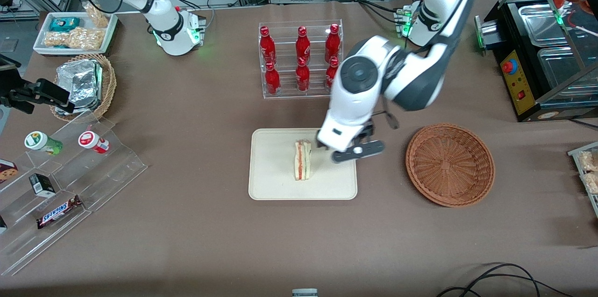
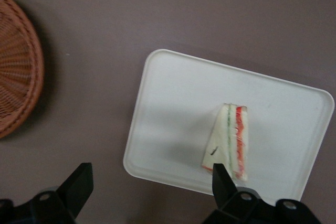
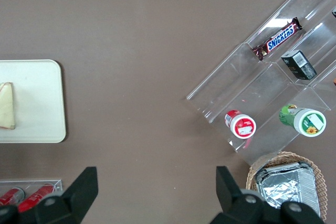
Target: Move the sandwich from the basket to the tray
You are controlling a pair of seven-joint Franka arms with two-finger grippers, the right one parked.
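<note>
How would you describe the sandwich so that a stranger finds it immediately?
Find the cream tray in the middle of the table, in front of the rack of red bottles. The sandwich stands on it, beside the open hand: a pale bread wedge with red and green filling stripes, the tray's only item.

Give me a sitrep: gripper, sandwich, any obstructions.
Gripper open, above the tray edge nearest the basket. Sandwich on tray, released. Basket holds nothing. Nothing obstructing.

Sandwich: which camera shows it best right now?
The left wrist view: the sandwich lies whole on the tray, layers plain, under the open hand. Front shows it smaller; the right wrist view cuts it off.
</note>
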